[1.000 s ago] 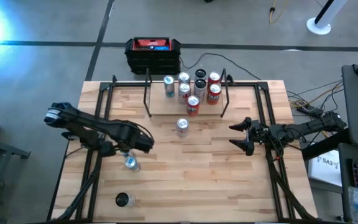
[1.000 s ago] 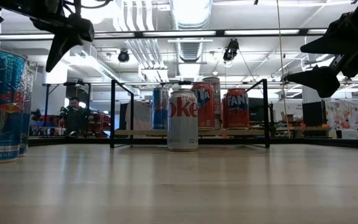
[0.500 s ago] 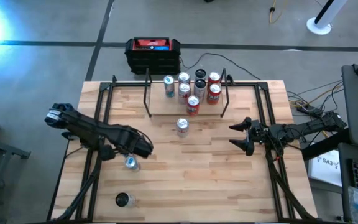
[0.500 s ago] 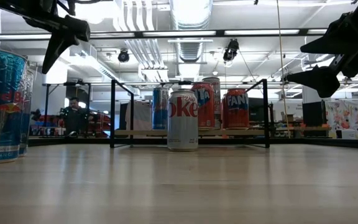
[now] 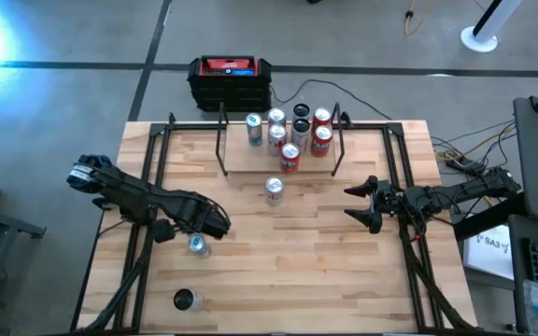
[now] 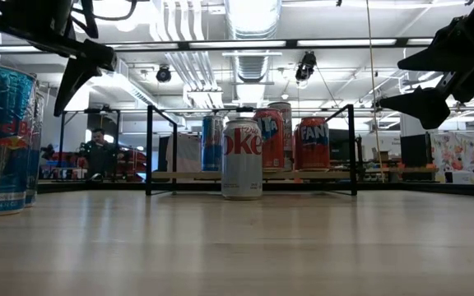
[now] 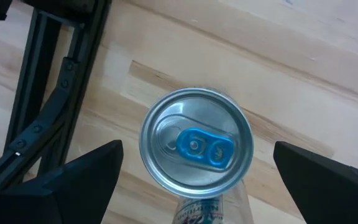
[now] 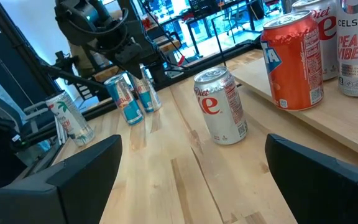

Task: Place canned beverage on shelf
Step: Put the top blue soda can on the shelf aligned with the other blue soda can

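A slim blue-and-silver can [image 7: 196, 144] with a blue tab stands upright on the wooden table. My left gripper [image 5: 213, 224] hangs open above it, pointing down, one finger [image 7: 73, 180] on either side of the can's top and clear of it. In the right wrist view two such cans [image 8: 125, 101] [image 8: 145, 93] stand side by side under that arm. A Diet Coke can [image 5: 274, 189] stands in front of the shelf [image 5: 241, 161], whose board holds several cans [image 5: 299, 131]. My right gripper [image 5: 355, 205] waits open and level at the table's right.
Another can [image 5: 185, 300] stands near the table's front left. A black box with a red top [image 5: 230, 80] sits behind the table. Black frame rails [image 5: 141, 233] run along both sides. Bare wood lies between the Diet Coke can and the near edge.
My left gripper has sunk toward the blue can and shifted a little toward the table's left and near edges, rolling slightly, still open. The cans have stayed where they were.
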Robot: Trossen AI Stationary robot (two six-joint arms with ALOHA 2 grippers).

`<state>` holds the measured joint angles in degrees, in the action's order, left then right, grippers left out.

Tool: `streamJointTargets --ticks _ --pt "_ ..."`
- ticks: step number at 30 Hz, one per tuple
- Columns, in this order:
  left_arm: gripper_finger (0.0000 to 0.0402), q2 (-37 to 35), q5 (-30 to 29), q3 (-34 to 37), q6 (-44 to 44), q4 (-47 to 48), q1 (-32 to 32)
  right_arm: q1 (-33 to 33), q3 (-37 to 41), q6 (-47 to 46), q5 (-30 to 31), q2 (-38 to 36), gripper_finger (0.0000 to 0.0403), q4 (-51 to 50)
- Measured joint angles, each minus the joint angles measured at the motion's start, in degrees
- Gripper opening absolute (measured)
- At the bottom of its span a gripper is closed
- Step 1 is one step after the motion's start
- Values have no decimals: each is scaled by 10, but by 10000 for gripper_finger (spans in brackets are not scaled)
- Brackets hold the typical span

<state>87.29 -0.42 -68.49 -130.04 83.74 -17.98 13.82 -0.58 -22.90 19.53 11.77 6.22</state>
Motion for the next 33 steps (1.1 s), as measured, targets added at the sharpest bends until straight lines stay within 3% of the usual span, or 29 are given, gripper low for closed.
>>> streamJointTargets --ticks 27,33 --pt "399 -1 -15 25 -10 -13 -16 0 0 0 0 0 380 0" --pt "373 -1 -34 34 -12 -22 -18 0 0 0 0 0 380 0"
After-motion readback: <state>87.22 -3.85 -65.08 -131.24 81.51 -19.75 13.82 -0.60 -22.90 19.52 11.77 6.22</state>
